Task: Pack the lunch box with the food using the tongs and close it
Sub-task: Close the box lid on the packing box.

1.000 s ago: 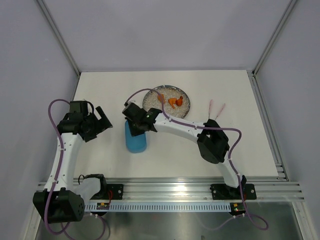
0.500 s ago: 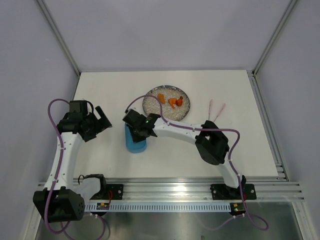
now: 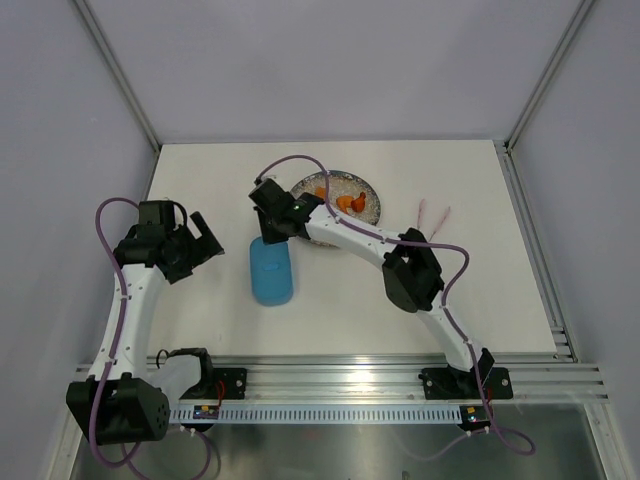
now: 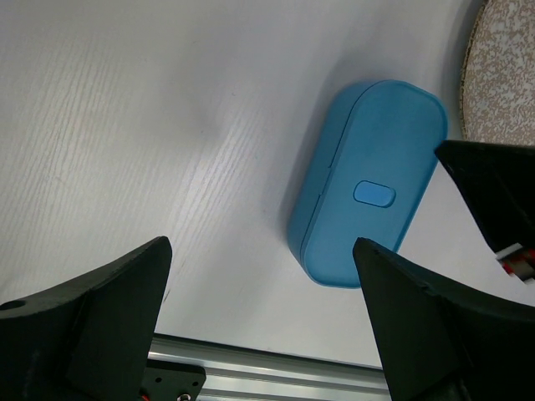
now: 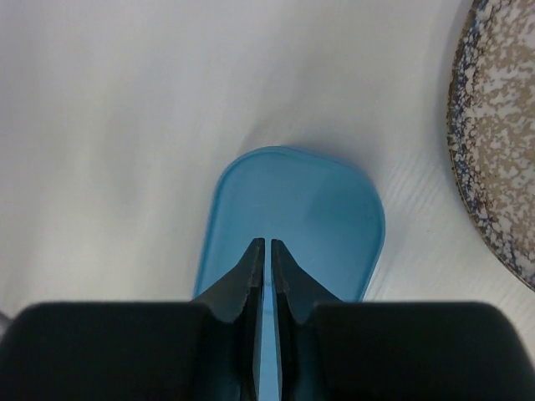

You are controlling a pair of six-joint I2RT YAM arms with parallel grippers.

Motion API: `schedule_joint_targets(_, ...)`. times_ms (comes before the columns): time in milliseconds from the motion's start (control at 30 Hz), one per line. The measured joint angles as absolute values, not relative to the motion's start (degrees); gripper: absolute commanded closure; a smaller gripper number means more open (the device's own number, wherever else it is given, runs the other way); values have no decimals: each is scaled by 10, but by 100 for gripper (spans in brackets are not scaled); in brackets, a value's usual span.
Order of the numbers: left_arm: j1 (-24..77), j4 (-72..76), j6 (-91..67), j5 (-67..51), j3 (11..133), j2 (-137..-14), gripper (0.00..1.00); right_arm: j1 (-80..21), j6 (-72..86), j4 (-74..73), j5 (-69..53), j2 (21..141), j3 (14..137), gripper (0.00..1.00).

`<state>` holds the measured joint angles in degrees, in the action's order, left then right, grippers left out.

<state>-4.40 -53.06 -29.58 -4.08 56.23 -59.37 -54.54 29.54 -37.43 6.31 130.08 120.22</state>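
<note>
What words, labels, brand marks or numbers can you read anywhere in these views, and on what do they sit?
No text can be read in any view.
The small blue plastic lunch box: only a plain oval tab on its lid, no lettering.
The round speckled glass plate: a speckle pattern only.
The small coloured stickers by the arm bases on the rail: too small to read.
</note>
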Motion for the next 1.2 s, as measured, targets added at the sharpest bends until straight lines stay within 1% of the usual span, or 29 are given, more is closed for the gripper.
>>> schedule_joint_targets(133, -44, -530, -296, -41, 562, -594, 5, -538, 298, -383, 55, 1363, 1206, 87)
schedule_joint_targets(267, -44, -529, -296, -42, 560, -593, 5, -540, 302, -367, 49, 1347, 1192, 85)
schedule_joint_targets(533, -44, -526, -296, -45, 557, -592, 5, -542, 296, -380, 66, 1312, 1165, 77)
schedule_joint_targets(833, -44, -526, -296, -48, 556, -589, 6, -542, 304, -378, 60, 1328, 1150, 76)
schedule_joint_targets(967, -44, -525, -296, -52, 554, -588, 6, -543, 307, -365, 61, 1307, 1119, 75)
schedule_joint_targets(1033, -44, -524, -298, -55, 552, -589, 6, -543, 306, -368, 67, 1293, 1110, 66)
schedule_joint_targets(1067, -44, -524, -299, -57, 552, -589, 6, -543, 305, -372, 70, 1285, 1108, 60)
schedule_joint_targets(1100, -44, -524, -299, -57, 552, -589, 6, -543, 303, -376, 76, 1274, 1104, 46)
schedule_joint_targets(1133, -44, -523, -299, -58, 552, -589, 6, -543, 300, -380, 86, 1258, 1099, 38)
schedule_joint_targets(1200, -44, -521, -299, -58, 552, -589, 6, -543, 296, -381, 107, 1221, 1085, 27)
